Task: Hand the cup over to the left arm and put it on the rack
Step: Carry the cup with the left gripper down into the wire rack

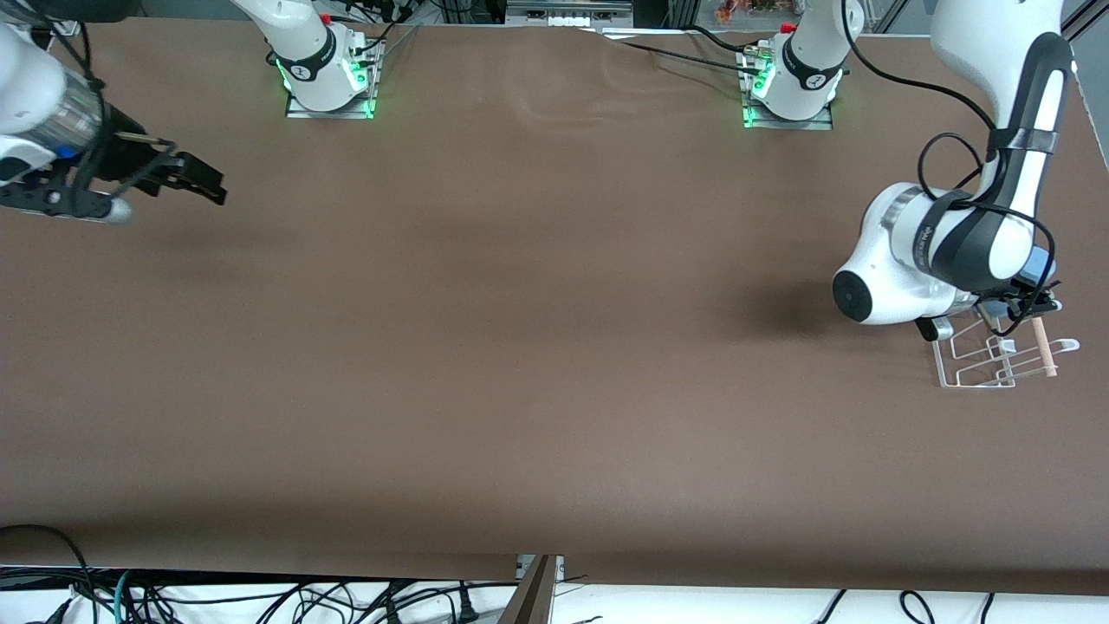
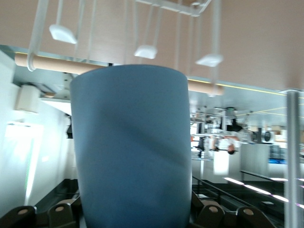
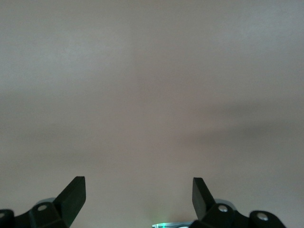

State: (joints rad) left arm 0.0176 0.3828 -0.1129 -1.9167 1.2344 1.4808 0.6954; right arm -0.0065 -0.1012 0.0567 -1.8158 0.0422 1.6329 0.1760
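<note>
Wires of the rack are seen nearest to the front camera, at the left arm's end of the table, with a wooden rod along one side. The left gripper is held right over the rack. The cup is gripped between its black fingers, and in the left wrist view the cup's end is seen close to the rod and the upright loops. Only a small blue bit of the cup can be seen from the front, since most of it is hidden by the white wrist.

Trouble could be met here. If the cup is let go before it is seated between the loops, it could be tipped over and rolled off the rack onto the table. If it is pushed down crooked, a wire or the rod could be bumped, and the light rack could be shoved along the table. If the fingers are pulled away too fast, the cup could be dragged out again.

Farther off, toward the right arm's end, the right gripper is held up over bare table. Its fingers are spread wide with nothing between them. That arm is moving.
</note>
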